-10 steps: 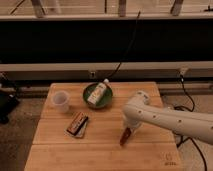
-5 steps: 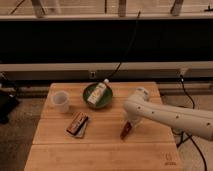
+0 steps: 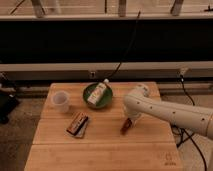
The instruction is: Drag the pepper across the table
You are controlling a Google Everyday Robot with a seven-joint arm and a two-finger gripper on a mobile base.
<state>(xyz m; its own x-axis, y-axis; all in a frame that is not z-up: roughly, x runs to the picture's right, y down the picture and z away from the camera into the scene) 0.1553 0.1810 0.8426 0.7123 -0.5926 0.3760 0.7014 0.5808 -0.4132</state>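
The pepper (image 3: 125,127) is small, dark reddish-brown and elongated. It lies on the light wooden table (image 3: 100,145), right of the middle. My gripper (image 3: 129,120) reaches down from the white arm (image 3: 170,112) that enters from the right. It sits right at the pepper's upper end. The arm hides the fingers.
A green bowl (image 3: 97,95) holding a white bottle stands at the back middle. A clear plastic cup (image 3: 60,101) stands at the back left. A flat brown-orange packet (image 3: 77,125) lies left of the middle. A dark logo mark (image 3: 170,160) is near the front right corner.
The gripper and the pepper have shifted a little away from the front edge, toward the table's middle.
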